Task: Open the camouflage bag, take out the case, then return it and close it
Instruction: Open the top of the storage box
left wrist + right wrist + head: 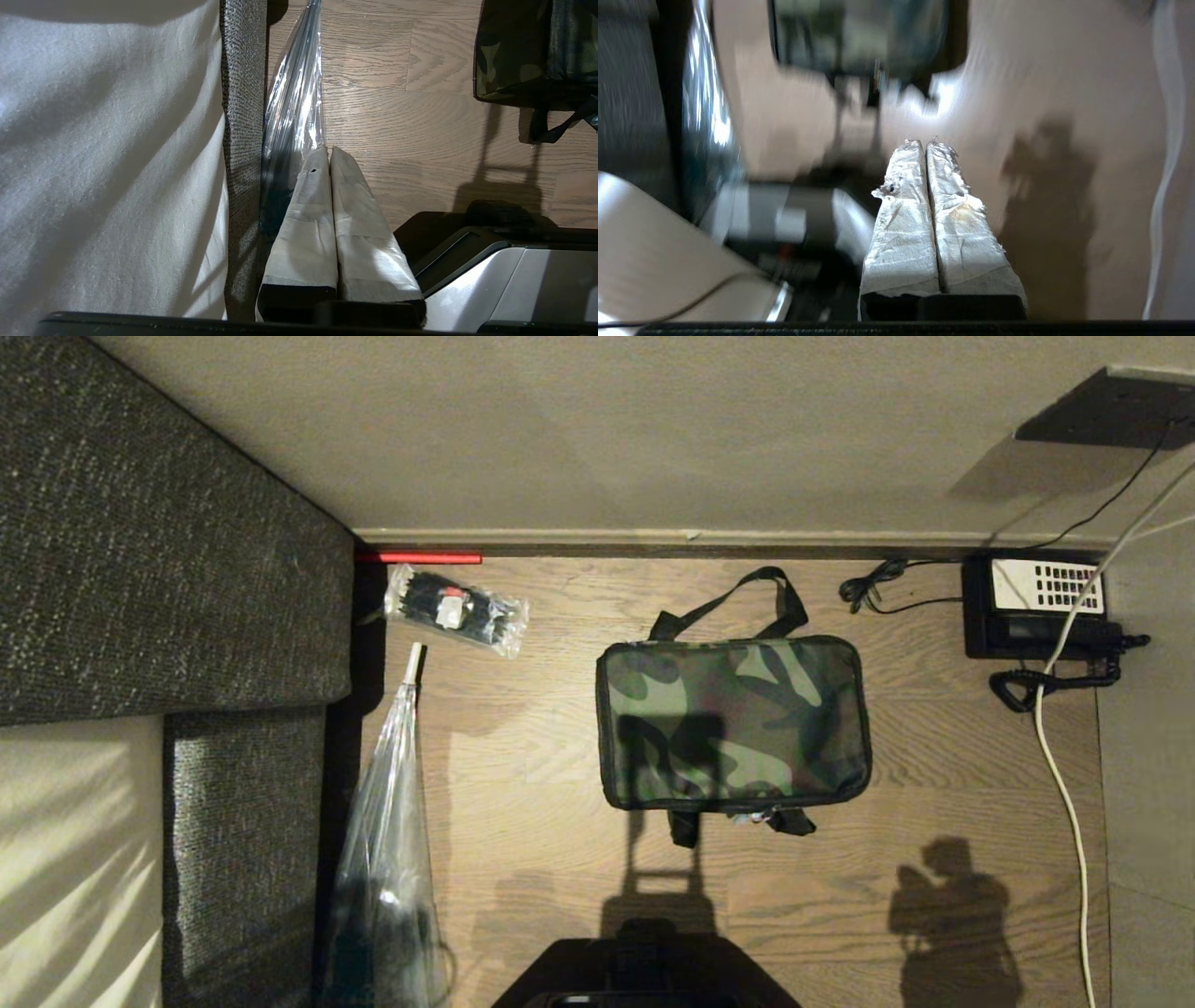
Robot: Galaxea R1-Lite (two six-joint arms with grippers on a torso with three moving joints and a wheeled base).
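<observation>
Two grippers are seen only in their own wrist views, neither appearing in the head view. The left gripper (pixel 329 151) is held low beside the dark sofa (pixel 168 551), its taped fingers (pixel 303 224) pressed together with nothing between them, just in front of a folded clear plastic umbrella (pixel 387 821) that lies along the sofa's edge. The right gripper (pixel 927 143) is likewise pressed together and empty, poised above the wooden floor (pixel 523 784). The camouflage bag (pixel 733 723) is set flat on the floor, well ahead of both grippers, its lid down and its black straps spread out at front and back. A clear packet of black items (pixel 456 609) is lying near the wall, and a black telephone (pixel 1036 607) is placed in the far right corner, a white cable (pixel 1060 775) trailing past it.
</observation>
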